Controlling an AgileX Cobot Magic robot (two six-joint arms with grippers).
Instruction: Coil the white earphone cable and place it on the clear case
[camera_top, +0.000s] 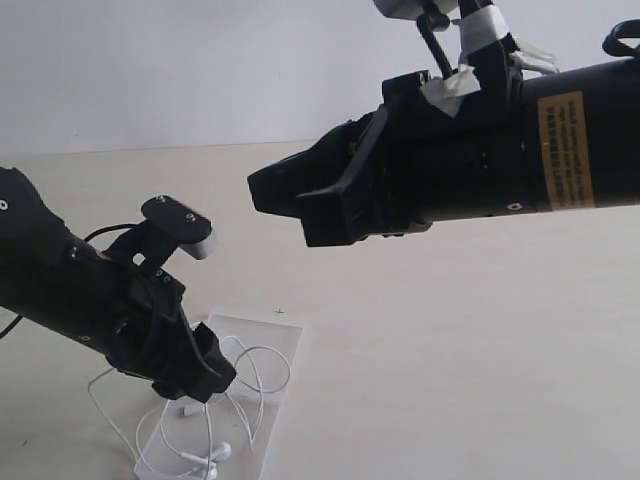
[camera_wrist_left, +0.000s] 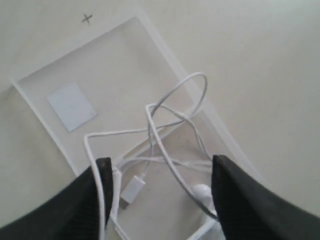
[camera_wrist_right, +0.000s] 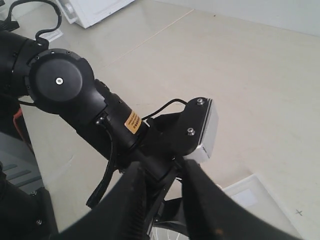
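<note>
The clear case lies open and flat on the table, with a white square sticker in one half. The white earphone cable rests in loose loops across the case, its plug and an earbud lying on the other half. My left gripper hangs just above the loops, open, with nothing pinched; one strand runs along a finger. In the exterior view the left gripper sits over the cable and the case. My right gripper hovers high above, mostly shut and empty.
A small cross mark sits on the beige table just beyond the case. In the right wrist view the left arm fills the space below the right gripper, and a white box stands at the table's far edge.
</note>
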